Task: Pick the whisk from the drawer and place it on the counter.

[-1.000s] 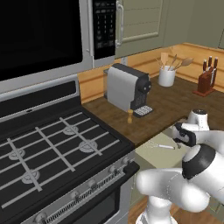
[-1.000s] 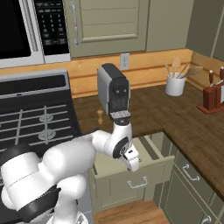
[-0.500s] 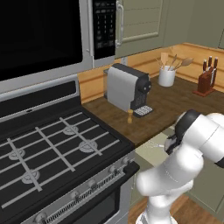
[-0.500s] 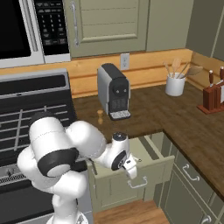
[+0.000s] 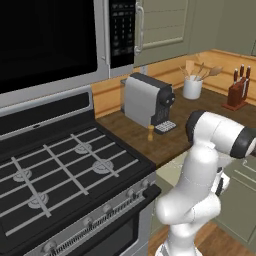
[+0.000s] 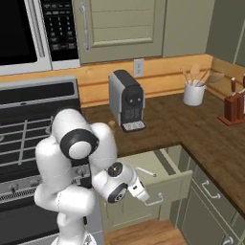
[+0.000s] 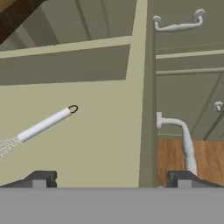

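The silver whisk (image 7: 43,124) lies flat on the floor of the open pale drawer (image 7: 100,131), wires at the left edge of the hand view and handle ring pointing toward the middle. From the right base view its thin handle (image 6: 144,171) shows inside the drawer (image 6: 165,179). My gripper (image 7: 111,179) is open and holds nothing, its dark fingertips (image 7: 41,178) wide apart, above the drawer's front wall, with the whisk off to the left. The hand (image 6: 140,190) hangs at the drawer front. The dark wood counter (image 6: 191,124) runs behind the drawer.
The drawer's silver pull handle (image 7: 183,138) juts out close to the right fingertip. A coffee machine (image 6: 127,100), a white utensil crock (image 6: 194,93) and a knife block (image 6: 232,107) stand on the counter. The black stove (image 5: 60,165) is to the left.
The arm's elbow has risen upright. The hand has sunk a little toward the drawer's front wall. The whisk has not moved.
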### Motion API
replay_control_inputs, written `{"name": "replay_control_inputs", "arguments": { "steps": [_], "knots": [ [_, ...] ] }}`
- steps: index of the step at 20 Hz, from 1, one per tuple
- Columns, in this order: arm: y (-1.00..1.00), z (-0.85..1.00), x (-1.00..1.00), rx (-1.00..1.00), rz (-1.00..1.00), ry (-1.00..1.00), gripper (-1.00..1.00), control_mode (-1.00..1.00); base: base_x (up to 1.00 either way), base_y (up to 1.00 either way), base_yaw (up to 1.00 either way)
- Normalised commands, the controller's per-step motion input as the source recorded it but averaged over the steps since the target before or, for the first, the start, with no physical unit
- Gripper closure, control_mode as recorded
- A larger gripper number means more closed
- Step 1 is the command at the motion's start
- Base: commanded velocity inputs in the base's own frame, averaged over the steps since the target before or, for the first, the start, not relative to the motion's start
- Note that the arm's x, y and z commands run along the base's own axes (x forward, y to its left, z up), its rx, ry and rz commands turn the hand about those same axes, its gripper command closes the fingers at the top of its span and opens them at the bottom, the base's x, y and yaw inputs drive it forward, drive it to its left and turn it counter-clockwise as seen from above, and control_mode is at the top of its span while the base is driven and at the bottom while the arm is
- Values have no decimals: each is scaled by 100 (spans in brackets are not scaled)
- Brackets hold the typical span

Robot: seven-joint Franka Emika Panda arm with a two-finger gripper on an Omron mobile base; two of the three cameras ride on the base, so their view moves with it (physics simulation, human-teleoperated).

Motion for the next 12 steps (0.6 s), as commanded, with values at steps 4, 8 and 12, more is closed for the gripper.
{"name": "replay_control_inputs", "arguments": {
  "steps": [4, 8, 12],
  "knots": [
    [-100, 6, -100, 10, 0, 24, -100, -100, 0, 0, 0],
    [-100, 64, -100, 8, 0, 41, -100, -100, 0, 0, 0],
    [-100, 71, -100, 10, -3, 63, -100, -100, 0, 0, 0]
  ]
}}
